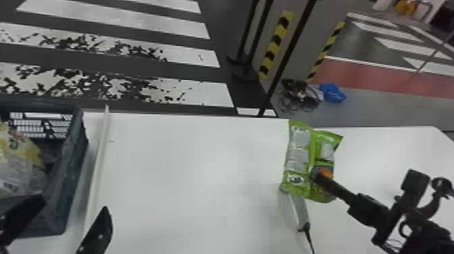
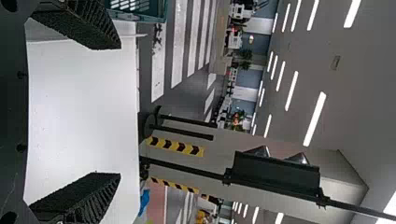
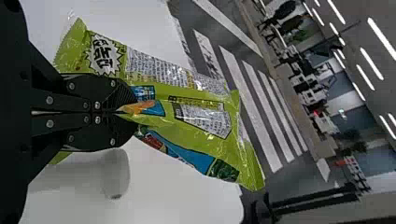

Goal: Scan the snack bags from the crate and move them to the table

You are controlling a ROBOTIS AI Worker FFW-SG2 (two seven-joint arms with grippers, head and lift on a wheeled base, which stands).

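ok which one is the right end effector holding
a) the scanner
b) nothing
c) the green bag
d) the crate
c, the right end effector is shut on the green bag, pinching a fold of it between its fingers

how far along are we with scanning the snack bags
Done: a green bag is out of the crate. In hand: the right gripper pinches that bag above what looks like the scanner; whether it has been scanned, I can't tell. Left: releasing it on the table, then at least the yellowish bag in the crate.
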